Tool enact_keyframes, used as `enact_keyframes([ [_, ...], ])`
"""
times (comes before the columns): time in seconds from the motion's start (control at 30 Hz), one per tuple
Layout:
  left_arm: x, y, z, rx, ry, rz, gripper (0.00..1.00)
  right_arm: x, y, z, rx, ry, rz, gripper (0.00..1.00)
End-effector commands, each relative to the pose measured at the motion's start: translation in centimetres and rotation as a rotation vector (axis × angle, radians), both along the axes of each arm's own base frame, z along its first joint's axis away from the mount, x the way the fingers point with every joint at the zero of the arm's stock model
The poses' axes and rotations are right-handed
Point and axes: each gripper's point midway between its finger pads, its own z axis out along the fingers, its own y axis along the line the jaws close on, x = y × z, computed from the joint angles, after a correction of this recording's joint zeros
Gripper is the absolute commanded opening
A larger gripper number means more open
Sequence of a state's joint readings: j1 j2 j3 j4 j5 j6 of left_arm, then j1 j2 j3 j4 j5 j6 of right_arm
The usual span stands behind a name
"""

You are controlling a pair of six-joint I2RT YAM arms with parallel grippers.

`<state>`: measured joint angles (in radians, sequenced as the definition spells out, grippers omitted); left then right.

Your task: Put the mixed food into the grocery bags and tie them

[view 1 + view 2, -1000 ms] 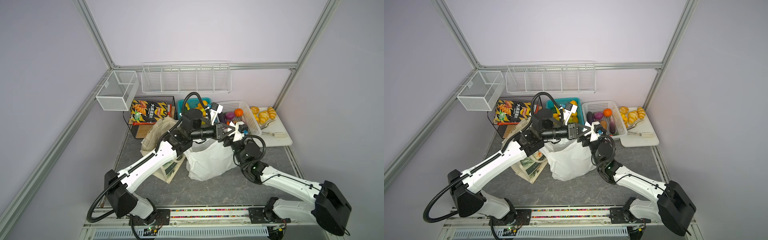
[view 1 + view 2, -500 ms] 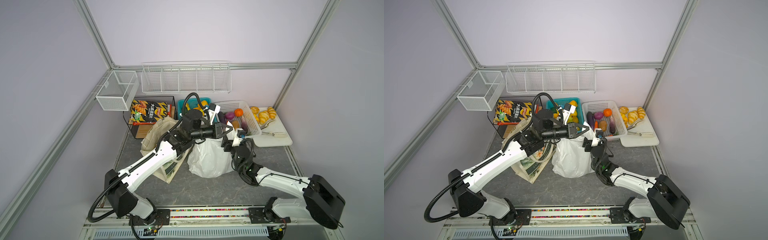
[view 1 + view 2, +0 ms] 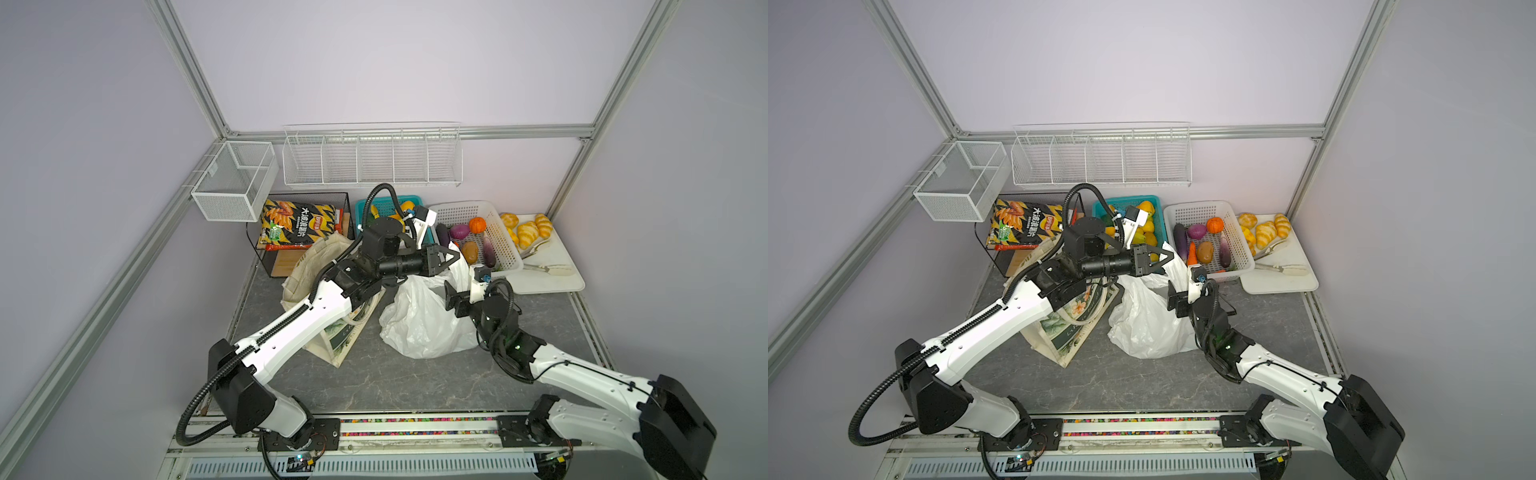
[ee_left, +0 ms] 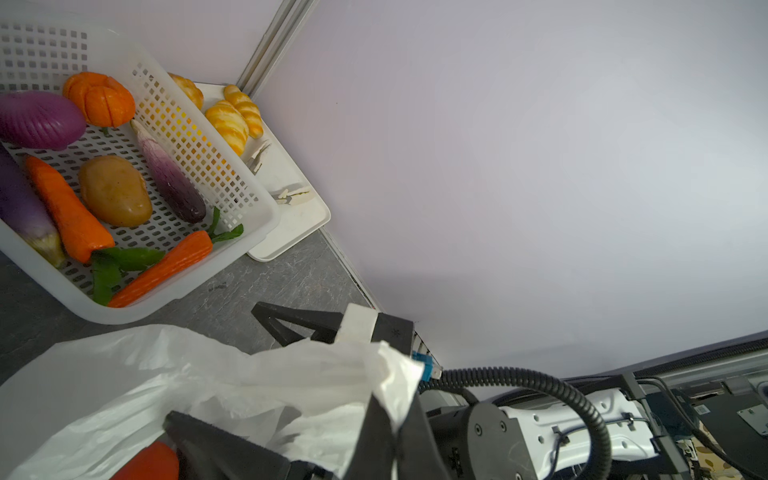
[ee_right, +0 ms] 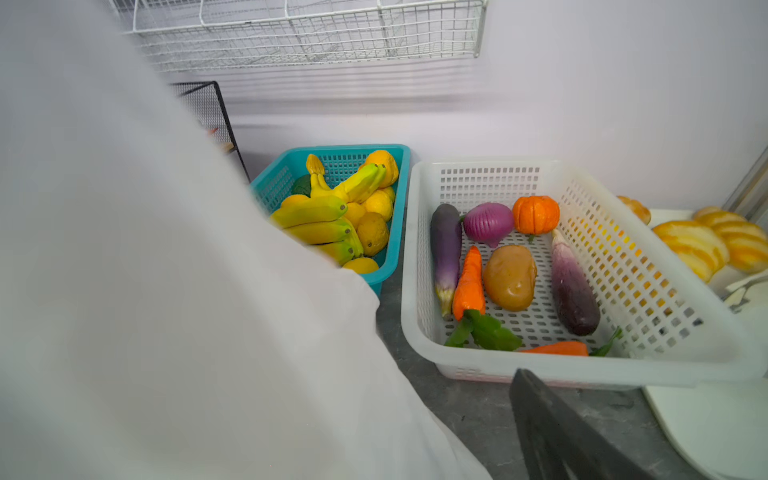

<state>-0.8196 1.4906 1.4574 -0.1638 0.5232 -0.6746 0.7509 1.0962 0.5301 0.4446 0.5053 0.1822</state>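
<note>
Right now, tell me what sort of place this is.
Probably a robot test cell staged as a grocery corner: plain walls in an aluminium frame, a white basket of toy vegetables, a teal basket of toy fruit, and a wire rack on the back wall.

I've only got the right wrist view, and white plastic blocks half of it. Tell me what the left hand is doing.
Observer: The left hand is shut on the white plastic bag's upper edge, holding it up.
Operator: Now my right hand.
Observer: Both top views show the right hand open, beside the bag's side nearest the white basket.
Operator: Contents.
Observer: The left wrist view shows a red item, apparently inside the bag.
</note>
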Motion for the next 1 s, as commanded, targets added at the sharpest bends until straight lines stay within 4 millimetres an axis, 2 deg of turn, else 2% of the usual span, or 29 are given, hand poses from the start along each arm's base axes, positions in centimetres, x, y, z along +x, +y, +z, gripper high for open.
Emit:
enact_keyframes([
  [0.0, 0.5, 0.0, 1.7, -0.018, -0.061, 0.005, 0.0, -0.9, 1.3, 1.2, -0.028, 0.02, 0.136, 0.89],
  [0.27, 0.8, -0.1, 1.6, -0.004, -0.072, 0.004, 0.0, -3.3, 2.2, 5.3, -0.052, -0.031, 0.327, 0.89],
  [0.47, 0.7, -0.4, 1.4, -0.003, -0.07, -0.014, 0.0, -3.8, 4.5, 6.7, -0.034, -0.013, 0.464, 0.89],
  [0.57, 0.7, -0.4, 1.4, 0.003, -0.083, -0.017, 0.0, -4.7, 5.2, 7.5, -0.04, -0.02, 0.535, 0.89],
  [0.7, 0.9, -0.3, 1.3, 0.013, -0.09, -0.025, 0.0, -6.3, 4.1, 8.1, -0.102, -0.035, 0.571, 0.89],
  [0.83, 0.7, -0.2, 1.6, 0.01, -0.099, -0.041, 0.0, -7.0, 2.0, 7.5, -0.147, -0.015, 0.59, 0.89],
  [0.97, 0.6, 0.0, 1.8, 0.014, -0.108, -0.047, 0.0, -7.2, 0.6, 9.3, -0.072, -0.052, 0.658, 0.89],
])
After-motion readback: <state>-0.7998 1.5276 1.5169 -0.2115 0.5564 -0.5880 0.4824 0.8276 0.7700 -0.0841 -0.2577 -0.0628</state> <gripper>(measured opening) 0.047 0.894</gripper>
